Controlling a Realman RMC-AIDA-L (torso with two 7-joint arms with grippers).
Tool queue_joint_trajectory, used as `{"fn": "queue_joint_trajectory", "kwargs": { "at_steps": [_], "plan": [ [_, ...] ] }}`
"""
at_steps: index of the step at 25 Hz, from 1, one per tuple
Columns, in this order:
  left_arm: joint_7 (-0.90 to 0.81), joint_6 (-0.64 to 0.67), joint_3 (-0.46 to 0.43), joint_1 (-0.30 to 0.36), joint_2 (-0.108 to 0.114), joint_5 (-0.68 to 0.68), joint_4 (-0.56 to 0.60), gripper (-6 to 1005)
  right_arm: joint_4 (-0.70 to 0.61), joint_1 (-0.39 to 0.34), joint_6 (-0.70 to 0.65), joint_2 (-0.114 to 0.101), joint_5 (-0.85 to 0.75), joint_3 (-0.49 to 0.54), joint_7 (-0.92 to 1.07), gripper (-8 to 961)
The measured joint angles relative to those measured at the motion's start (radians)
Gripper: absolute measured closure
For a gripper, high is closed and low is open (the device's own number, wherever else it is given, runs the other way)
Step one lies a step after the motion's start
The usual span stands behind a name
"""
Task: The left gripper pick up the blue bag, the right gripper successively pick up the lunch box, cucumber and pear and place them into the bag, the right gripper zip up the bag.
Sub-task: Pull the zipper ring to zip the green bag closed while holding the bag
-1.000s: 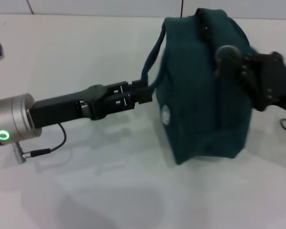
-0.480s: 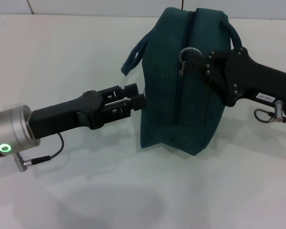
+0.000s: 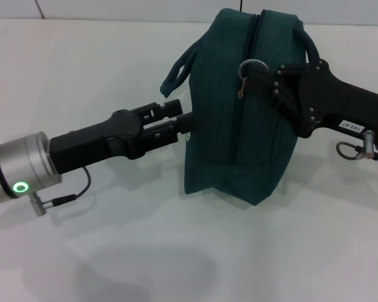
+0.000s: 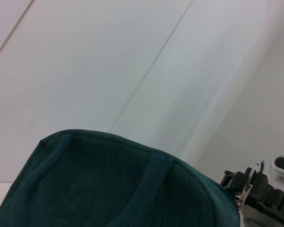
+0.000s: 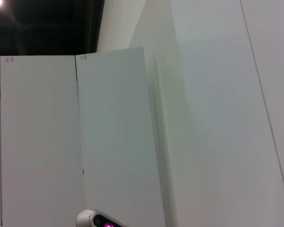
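Note:
The blue bag (image 3: 239, 138) stands upright on the white table (image 3: 113, 251) with its zip line closed over the top. Its ring zipper pull (image 3: 252, 68) sits at the tip of my right gripper (image 3: 272, 77), which is shut on it from the right. My left gripper (image 3: 179, 116) is open with its fingertips against the bag's left side, below the free loop handle (image 3: 176, 70). In the left wrist view the bag's top (image 4: 99, 189) fills the lower part. The lunch box, cucumber and pear are out of view.
A loose cable loop (image 3: 349, 151) hangs under the right arm. The right wrist view shows only white wall panels, a dark ceiling with a light and a small white device (image 5: 92, 220).
The bag has swung round and shifted left with the right gripper at the zipper. The left gripper is still open at the bag's side.

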Motion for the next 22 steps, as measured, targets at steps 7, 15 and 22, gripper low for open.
{"fn": "queue_joint_trajectory", "kwargs": {
  "at_steps": [7,15,22],
  "plan": [
    [0.031,0.0,0.02,-0.038,-0.001,0.005,-0.029,471,0.0,0.001,0.0,0.0,0.0,0.003,0.0,948],
    [0.077,-0.065,0.041,-0.079,-0.004,0.0,-0.079,492,0.0,0.006,0.0,0.0,0.0,0.002,0.0,948],
    [0.116,-0.067,0.042,-0.09,-0.005,-0.001,-0.087,510,0.0,0.002,-0.002,0.0,0.015,0.0,0.0,947]
  ]
}}
